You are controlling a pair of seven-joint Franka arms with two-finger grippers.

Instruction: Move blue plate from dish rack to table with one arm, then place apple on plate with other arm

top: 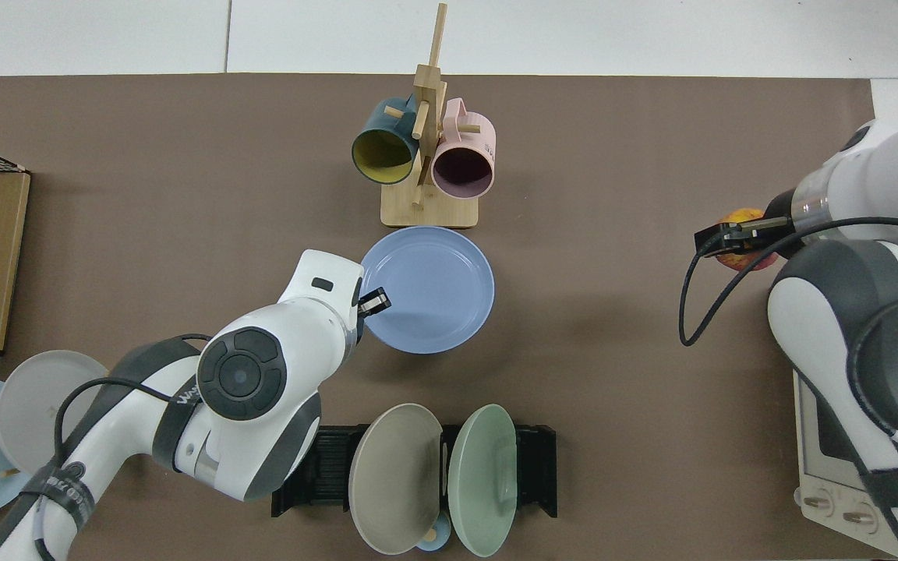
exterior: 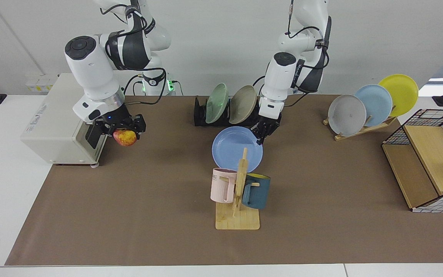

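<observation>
Overhead, left gripper [top: 373, 301] pinches blue plate [top: 433, 292]'s rim; right gripper [exterior: 122, 130] clamps apple [exterior: 124, 137].

Two white arms [exterior: 90, 73] are showing dark grey joint caps, black cables and black grippers [exterior: 118, 129].

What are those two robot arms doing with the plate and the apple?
The left arm's tool is gripping the rim of the blue plate, holding it low over the brown table, between the black dish rack and the wooden mug tree. The right arm's tool holds the apple up in the air near a white oven, ready for the plate.
</observation>
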